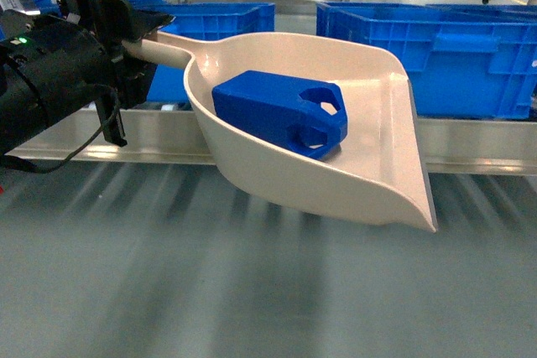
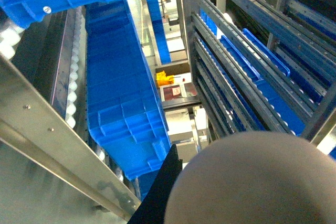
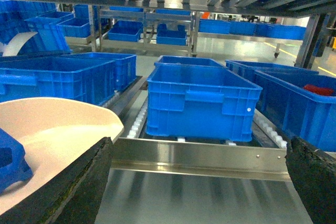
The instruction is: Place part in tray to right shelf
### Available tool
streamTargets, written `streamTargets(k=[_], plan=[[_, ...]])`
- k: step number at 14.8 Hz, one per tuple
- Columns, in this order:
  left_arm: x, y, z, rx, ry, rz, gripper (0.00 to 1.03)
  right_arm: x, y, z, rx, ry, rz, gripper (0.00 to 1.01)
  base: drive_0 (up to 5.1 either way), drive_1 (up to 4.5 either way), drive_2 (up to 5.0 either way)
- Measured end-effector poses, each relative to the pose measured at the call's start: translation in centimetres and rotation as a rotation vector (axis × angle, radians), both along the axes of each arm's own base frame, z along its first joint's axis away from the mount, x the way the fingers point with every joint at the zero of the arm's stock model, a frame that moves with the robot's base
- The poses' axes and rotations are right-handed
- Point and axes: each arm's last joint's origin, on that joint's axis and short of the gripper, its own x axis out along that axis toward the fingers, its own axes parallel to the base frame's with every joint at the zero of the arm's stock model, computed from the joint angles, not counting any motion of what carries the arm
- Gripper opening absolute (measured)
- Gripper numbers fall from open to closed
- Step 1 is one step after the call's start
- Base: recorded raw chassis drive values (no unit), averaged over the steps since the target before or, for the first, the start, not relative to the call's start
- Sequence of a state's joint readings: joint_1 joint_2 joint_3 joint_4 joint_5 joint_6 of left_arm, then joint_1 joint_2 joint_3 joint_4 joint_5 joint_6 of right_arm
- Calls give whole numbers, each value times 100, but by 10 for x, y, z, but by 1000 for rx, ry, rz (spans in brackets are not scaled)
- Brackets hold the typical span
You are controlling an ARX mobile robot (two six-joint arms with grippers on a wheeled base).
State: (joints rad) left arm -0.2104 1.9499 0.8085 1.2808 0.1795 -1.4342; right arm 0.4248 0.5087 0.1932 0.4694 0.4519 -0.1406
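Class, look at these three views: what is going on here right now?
The left arm holds a cream plastic dustpan-shaped tray by its long handle, raised in front of the steel roller shelf. A bright blue jerrycan-shaped plastic part lies inside the tray. The right claw is open and holds nothing, facing a blue plastic crate on the rollers.

Likely warehouse: steel roller racks (image 3: 199, 153), rows of blue crates (image 3: 202, 100).
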Motion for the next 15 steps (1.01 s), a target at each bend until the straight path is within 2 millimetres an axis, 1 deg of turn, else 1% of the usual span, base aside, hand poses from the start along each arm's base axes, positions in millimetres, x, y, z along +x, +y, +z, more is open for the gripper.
streamTargets(k=[13, 15], plan=[[0, 1, 0, 0, -2, 2, 12, 0, 0, 0, 1, -1, 0, 98, 12, 413, -390], [0, 1, 0, 1, 0, 4, 12, 0, 0, 0, 1, -3, 0, 98, -6, 244, -256]])
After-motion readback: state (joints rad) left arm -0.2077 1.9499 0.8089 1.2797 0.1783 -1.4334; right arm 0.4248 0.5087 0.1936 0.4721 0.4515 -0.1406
